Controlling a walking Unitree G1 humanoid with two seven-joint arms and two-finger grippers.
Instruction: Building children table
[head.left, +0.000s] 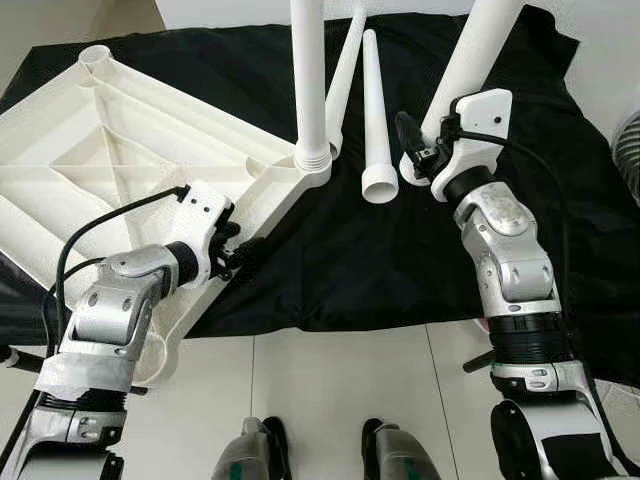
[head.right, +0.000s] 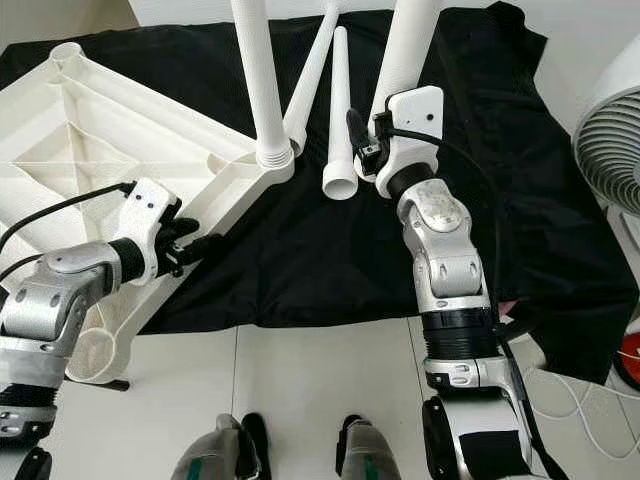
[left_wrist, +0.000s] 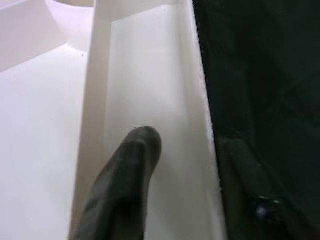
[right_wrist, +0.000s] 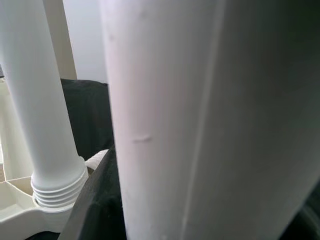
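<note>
We see the white tabletop (head.left: 110, 150) lying upside down on a black cloth (head.left: 340, 260), 1 leg (head.left: 308, 70) standing upright in its corner socket. Our left gripper (head.left: 245, 250) pinches the tabletop's edge wall, 1 finger (left_wrist: 125, 185) inside the rim. Our right gripper (head.left: 415, 150) clamps a second leg (head.left: 475, 60), held tilted. 2 more legs (head.left: 375, 120) lie on the cloth between them.

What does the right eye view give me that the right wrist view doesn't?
Right eye alone: most of the upturned tabletop, the left gripper at its rim, two loose legs on the black cloth, a fan. Right wrist alone: the threaded collar close up. Both: the mounted leg and the leg at the right gripper.
</note>
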